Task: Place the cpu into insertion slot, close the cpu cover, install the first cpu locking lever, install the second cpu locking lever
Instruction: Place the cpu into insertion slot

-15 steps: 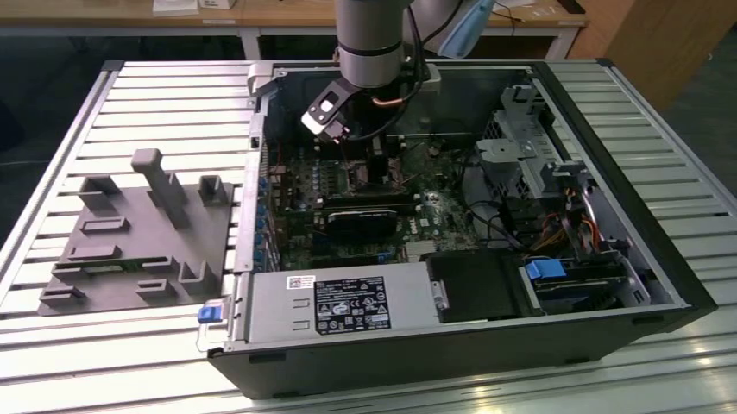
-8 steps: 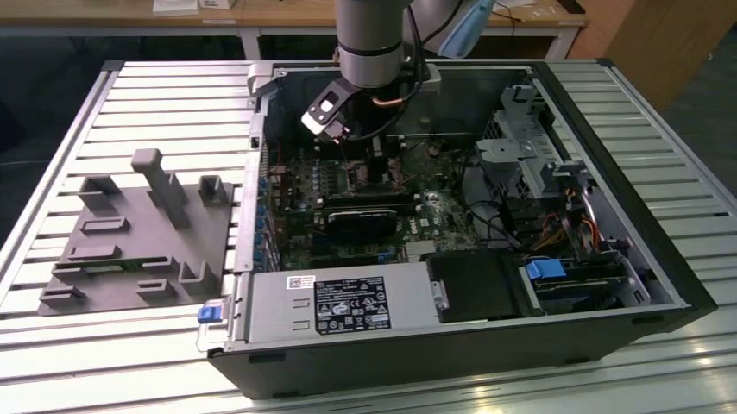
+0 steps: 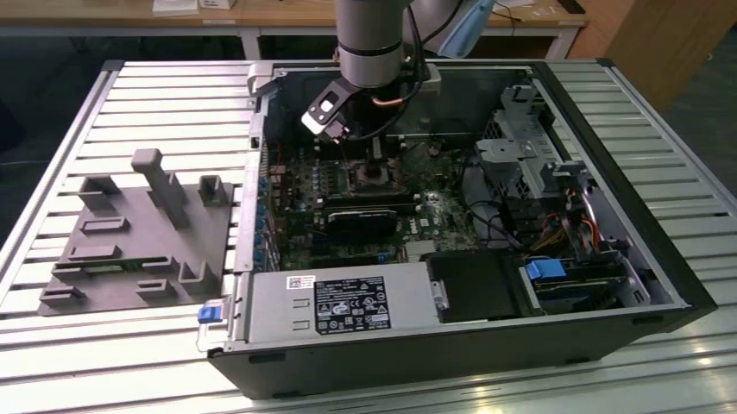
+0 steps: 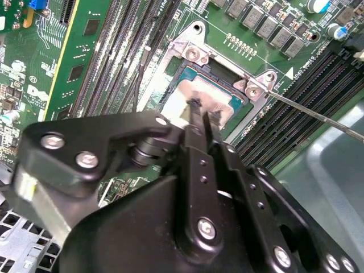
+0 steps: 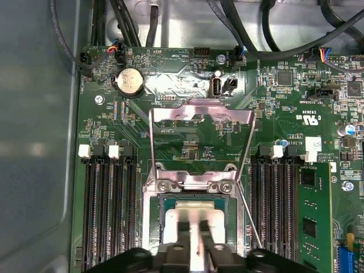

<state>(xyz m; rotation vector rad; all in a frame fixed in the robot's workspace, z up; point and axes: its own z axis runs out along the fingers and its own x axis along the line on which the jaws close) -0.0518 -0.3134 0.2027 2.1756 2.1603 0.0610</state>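
The cpu (image 5: 177, 219) shows as a pale silver square lying in the insertion slot (image 5: 162, 200), a dark socket with a metal rim on the green board. In the second wrist view the cpu (image 4: 220, 102) sits just past my black fingers. My gripper (image 4: 195, 109) is closing, its thin tips still slightly apart over the middle of the chip; I cannot tell whether they touch it. The cpu cover (image 5: 202, 111), a thin silver frame, is swung open and lies back past the socket. One thin wire lever (image 5: 251, 219) stands raised beside the slot, another (image 5: 151, 139) along the cover's other side.
The arm reaches down into an open computer case (image 3: 461, 362) on a slatted metal table. Long black memory slots (image 5: 108, 210) flank the socket on both sides. A grey fixture block (image 3: 138, 233) lies at the exterior view's left. Cables and a drive cage (image 3: 541, 172) crowd the case's right.
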